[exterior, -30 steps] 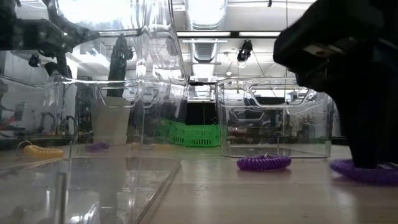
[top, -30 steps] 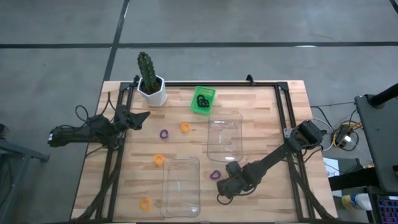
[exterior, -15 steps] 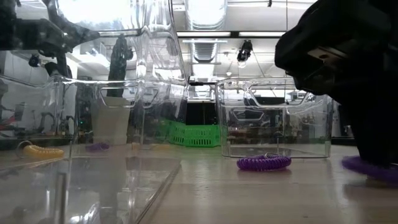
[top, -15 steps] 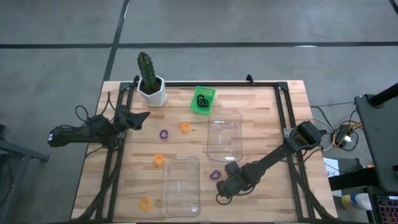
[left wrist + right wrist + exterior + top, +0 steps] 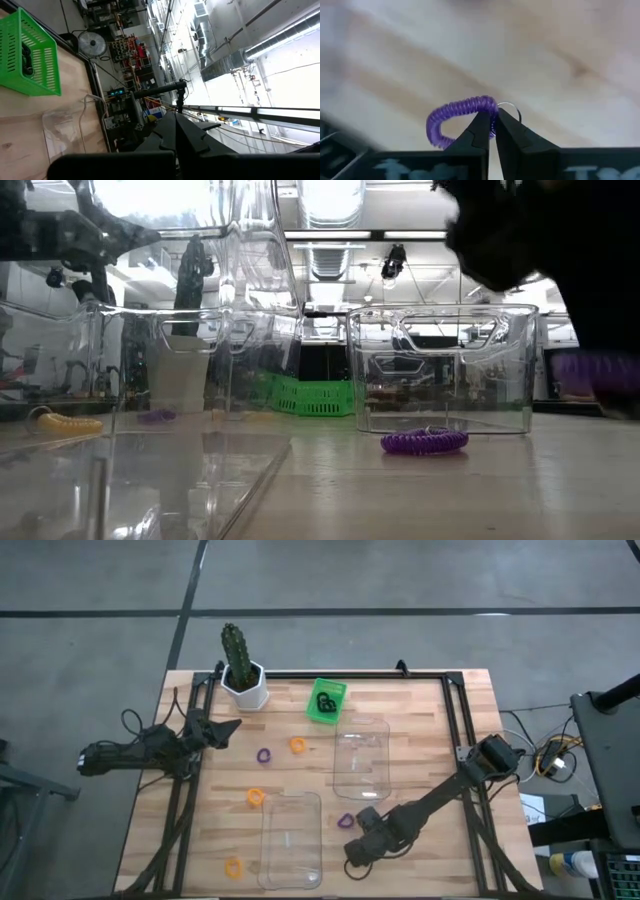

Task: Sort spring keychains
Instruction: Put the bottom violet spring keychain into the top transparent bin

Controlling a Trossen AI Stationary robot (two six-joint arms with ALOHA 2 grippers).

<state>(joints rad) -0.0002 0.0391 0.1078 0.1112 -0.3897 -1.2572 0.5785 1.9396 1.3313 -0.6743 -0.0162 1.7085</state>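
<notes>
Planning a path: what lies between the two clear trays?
A purple keychain on bare wood, between the near tray and far tray, in the high view.

**Spring keychains: one lifted, the rest scattered**

I see one purple keychain, a tight coil with a small metal ring, pinched in the right gripper and off the desk. Another purple one lies flat between the two clear trays. A third purple and an orange one sit near each other mid-desk. Two more orange coils lie left of the near tray. Black ones rest inside the green bin.
</notes>
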